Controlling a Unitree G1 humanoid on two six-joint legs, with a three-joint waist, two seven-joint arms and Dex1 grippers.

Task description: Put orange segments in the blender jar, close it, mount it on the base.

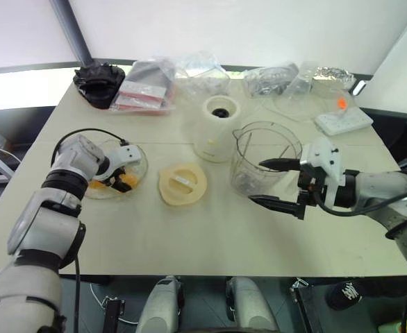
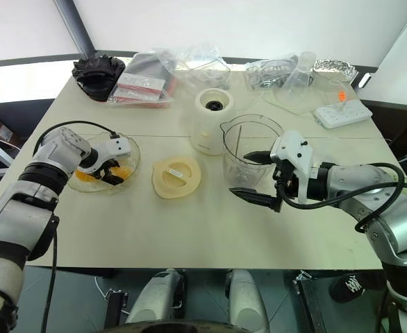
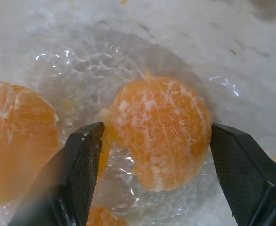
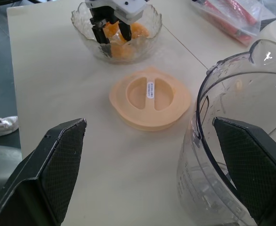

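**Loading stage: fruit not yet in the jar**

- Segments (image 3: 159,134): in the bowl (image 1: 139,168), left of centre in the left eye view. One piece sits between the spread fingers of the left gripper (image 1: 123,168); the pads flank it and do not appear to press it.
- Jar (image 1: 259,156): right of centre, open-topped, looks empty, standing on the table (image 1: 189,236) just beside the base (image 1: 219,128).
- Right gripper (image 1: 276,184): fingers spread wide at the jar's near side, gripping nothing.
- Lid (image 1: 183,184): flat on the table, centre frame, between bowl and jar.
- Remaining, by judgement: all of it (filling, lidding, mounting).
- Room: the lower half of the table is bare, giving an open bowl-to-jar path over the lid. Bags (image 1: 189,73) and a power strip (image 1: 342,121) crowd the upper edge.
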